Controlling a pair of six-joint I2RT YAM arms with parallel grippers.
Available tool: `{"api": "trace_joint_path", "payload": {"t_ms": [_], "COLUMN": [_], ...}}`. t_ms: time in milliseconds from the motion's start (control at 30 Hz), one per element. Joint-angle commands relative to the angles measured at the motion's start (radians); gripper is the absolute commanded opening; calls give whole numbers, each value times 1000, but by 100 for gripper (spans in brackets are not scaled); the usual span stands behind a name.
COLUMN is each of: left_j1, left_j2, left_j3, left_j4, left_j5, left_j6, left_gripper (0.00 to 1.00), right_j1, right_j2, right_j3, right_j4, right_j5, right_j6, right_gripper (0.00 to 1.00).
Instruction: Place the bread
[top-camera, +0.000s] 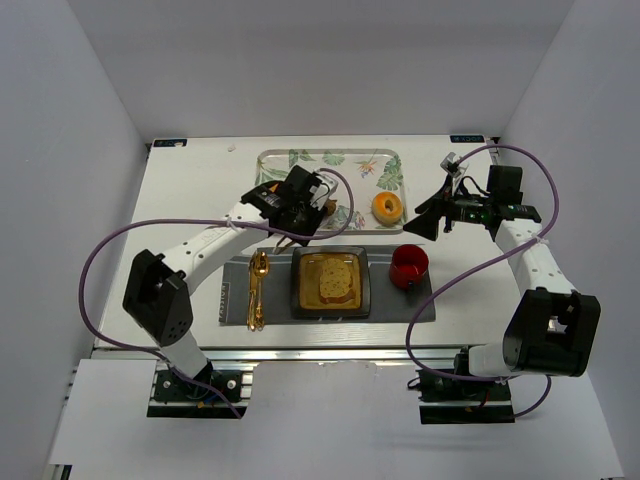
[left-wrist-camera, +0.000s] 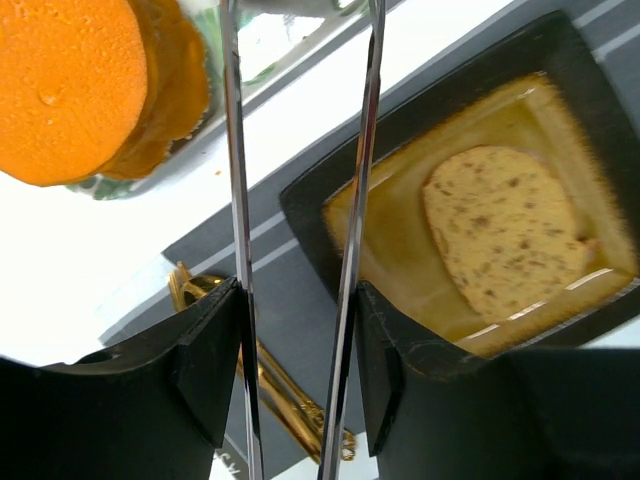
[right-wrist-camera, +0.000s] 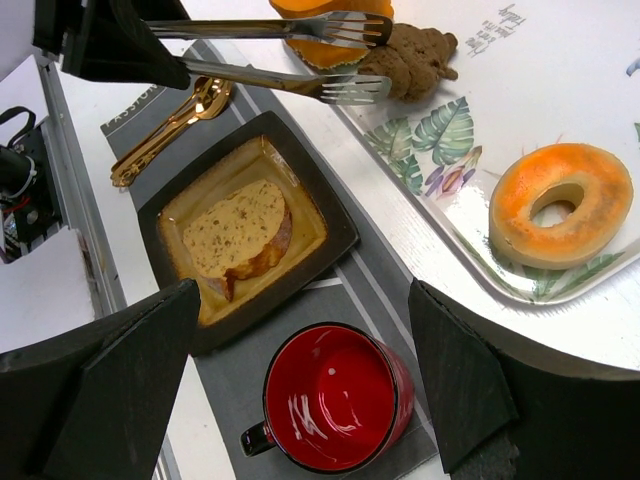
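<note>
bread (right-wrist-camera: 238, 232) lay flat in the plate (top-camera: 362, 290), below and just ahead of the left gripper (top-camera: 318, 205). left gripper held metal tongs, their fork-like tips apart, grasping nothing, hovering by the tray (top-camera: 272, 160) edge. right gripper (top-camera: 440, 212) released, empty, bagel (top-camera: 387, 208) and mug (right-wrist-camera: 333, 396) under it.

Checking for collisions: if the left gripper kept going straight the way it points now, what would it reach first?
Probably the orange piece on the leaf-print tray: the left gripper holds tongs with fork-like tips right at it. Depth is unclear.
</note>
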Motion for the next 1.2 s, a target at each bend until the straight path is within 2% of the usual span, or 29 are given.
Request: {"api": "trace_joint_path", "payload": {"t_ms": [0, 200, 433, 633, 833, 1000, 1167], "left_j1": [-26, -51, -53, -54, -54, -54, -54], "left_j2": [15, 40, 14, -37, -179, -325, -500], "left_j3": [21, 18, 6, 67, 37, -71, -181], "left_j4": [20, 33, 73, 63, 43, 15, -42], "left_j5": [-112, -221, -266, -228, -119, -54, 74], "left_j6": [46, 55, 52, -29, -167, -290, -397], "left_gripper": [56, 47, 19, 1, 0, 0, 0], "right_j1": [-5, -5, -5, -5, -5, -5, -5], "right_j2": [-1, -2, -2, -7, -8, -5, -1], "right_j3": [38, 38, 38, 35, 33, 32, 35], "right_j4": [10, 8, 10, 7, 7, 5, 1], "right_j5": [-32, -33, -32, -30, -35, -39, -45], "right_j6": [11, 11, 11, 9, 9, 8, 2], "right_gripper": [89, 89, 89, 89, 89, 89, 90]}}
